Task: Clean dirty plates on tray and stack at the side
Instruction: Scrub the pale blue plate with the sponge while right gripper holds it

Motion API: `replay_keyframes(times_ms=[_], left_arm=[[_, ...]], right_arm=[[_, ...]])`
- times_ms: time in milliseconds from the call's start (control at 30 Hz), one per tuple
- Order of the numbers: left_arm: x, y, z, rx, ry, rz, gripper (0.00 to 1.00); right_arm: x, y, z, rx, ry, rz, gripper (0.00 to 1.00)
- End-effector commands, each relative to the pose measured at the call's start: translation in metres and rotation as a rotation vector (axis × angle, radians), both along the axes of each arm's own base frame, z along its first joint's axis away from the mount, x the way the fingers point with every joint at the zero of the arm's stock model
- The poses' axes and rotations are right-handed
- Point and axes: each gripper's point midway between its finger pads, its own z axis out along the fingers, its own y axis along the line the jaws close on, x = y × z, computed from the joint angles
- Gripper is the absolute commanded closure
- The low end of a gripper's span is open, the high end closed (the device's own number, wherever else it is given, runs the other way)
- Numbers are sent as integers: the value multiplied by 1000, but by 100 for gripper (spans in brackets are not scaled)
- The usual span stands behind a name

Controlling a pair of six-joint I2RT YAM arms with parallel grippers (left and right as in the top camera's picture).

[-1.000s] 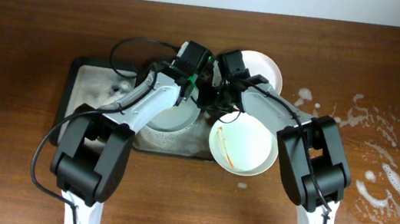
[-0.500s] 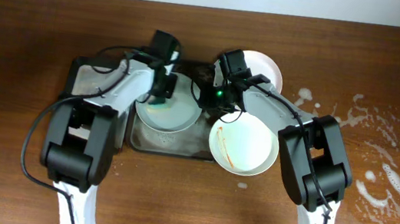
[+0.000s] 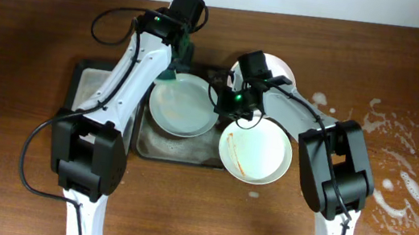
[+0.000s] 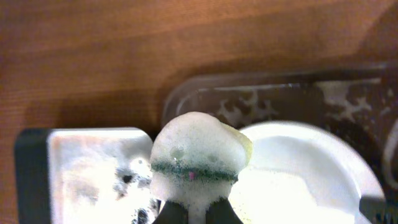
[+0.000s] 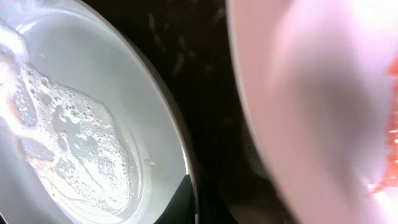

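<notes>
A: Your left pincer (image 4: 196, 210) is pinched on a foamy sponge (image 4: 199, 149), up near the far rim of the tray (image 3: 176, 152).
B: And the pale blue plate (image 3: 182, 107)?
A: You have it lying soapy in the tray. Your right pincer (image 3: 229, 108) sits at its rim; I cannot tell whether it is clamped. The orange-streaked white plate (image 3: 257, 152) overhangs the tray's right edge.

This looks like a robot test bench set up for washing-up, not a home kitchen. One black-and-white robot arm (image 3: 86, 158) rises from the lower left and a second arm (image 3: 336, 171) from the lower right, trailing loose black cables (image 3: 23, 162). They work over a bare brown wood tabletop (image 3: 26, 28) below a plain white wall (image 3: 330, 2) along the top edge. At centre, a soapy metal tray (image 3: 88, 87) holds plates (image 3: 182, 107). There is a foamy sponge (image 4: 196, 149), and foam (image 3: 397, 199) spatters the right side.
</notes>
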Motion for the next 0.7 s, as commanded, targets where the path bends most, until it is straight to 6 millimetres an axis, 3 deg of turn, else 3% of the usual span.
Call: replay_keyframes(times_ms=[0, 67, 167, 233, 300, 433, 600, 667], left_arm=[[-34, -18, -37, -125, 160, 17, 99], [-55, -36, -77, -211, 244, -16, 99], [-72, -46, -114, -218, 271, -26, 99], [-65, -36, -140, -151, 181, 8, 99], [-66, -26, -150, -107, 158, 22, 99], [-45, 27, -133, 198, 11, 102, 99], [-37, 47, -119, 325, -52, 133, 99], [-26, 42, -106, 311, -93, 141, 99]], right_arm=[[-1, -4, -6, -11, 16, -9, 96], [0, -4, -6, -8, 15, -15, 96], [4, -3, -4, 1, 13, -38, 96], [5, -2, -4, 4, 6, -37, 96], [5, -2, -4, 4, 6, -37, 96], [5, -2, -4, 4, 7, -37, 96], [5, -2, -4, 4, 7, -37, 96], [5, -2, -4, 4, 8, -37, 96]])
